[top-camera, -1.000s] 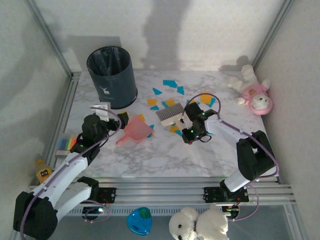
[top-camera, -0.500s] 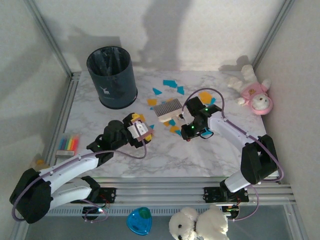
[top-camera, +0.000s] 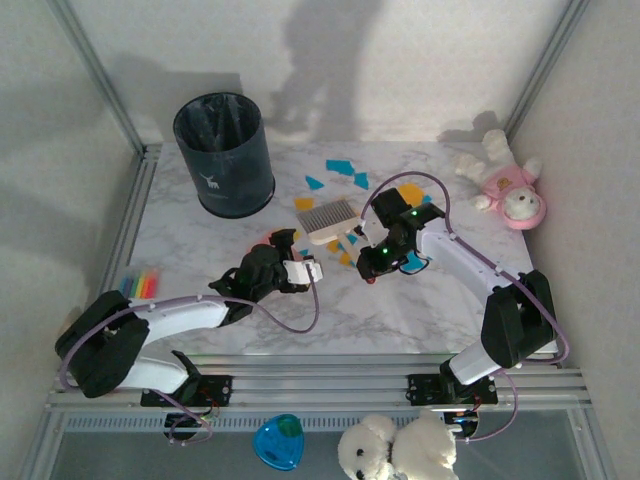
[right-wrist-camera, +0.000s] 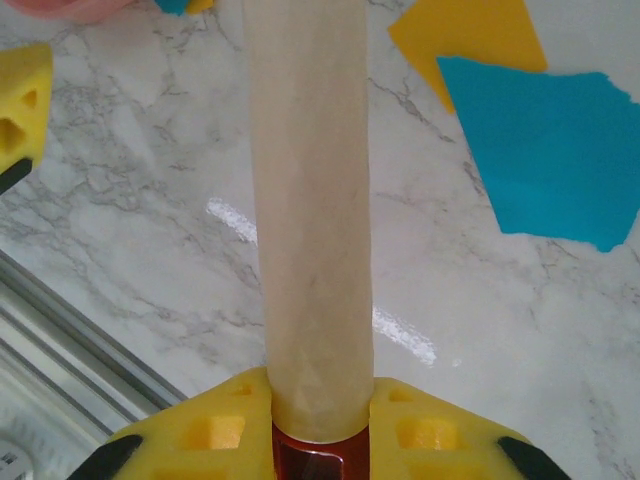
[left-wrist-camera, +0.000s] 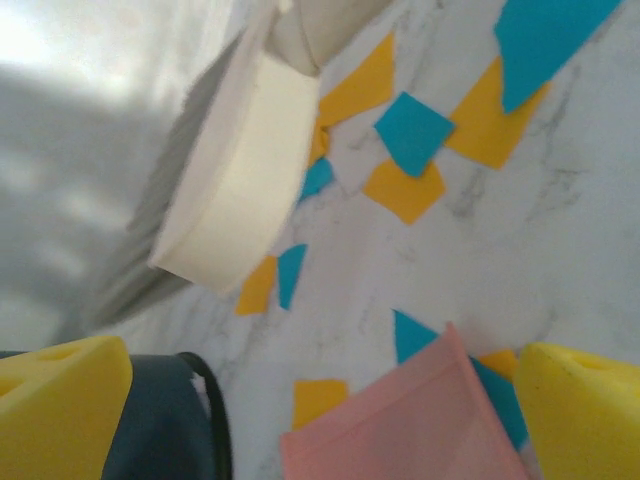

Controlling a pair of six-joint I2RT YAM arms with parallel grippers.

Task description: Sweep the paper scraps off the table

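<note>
**Top external.** The paper scraps (top-camera: 341, 168) lie in a loose scatter on the far half of the table (top-camera: 430, 310), from the middle toward the far right. The brush (top-camera: 325, 218) has its head at the near-left fringe of that scatter. Its handle runs back toward the near right into the right gripper (top-camera: 370, 255). The left gripper (top-camera: 288, 258) sits just near-left of the brush head, over the pink dustpan (top-camera: 266, 241). Most scraps therefore lie beyond the brush, on the side away from the pan.

**Left wrist.** The left gripper (left-wrist-camera: 320, 400) stands wide open. The dustpan's edge lies between its fingers (left-wrist-camera: 60, 395) and is not clamped. The brush head is ahead, with scraps between it and the pan lip.

**Right wrist.** The right gripper (right-wrist-camera: 320, 410) is clamped on the brush handle, which runs straight out from the jaws. Blue and orange scraps lie to its right.

**Finding.** The right arm is the nearer one. The sweep probably calls for drawing scraps toward the near-left, into the pan.
</note>
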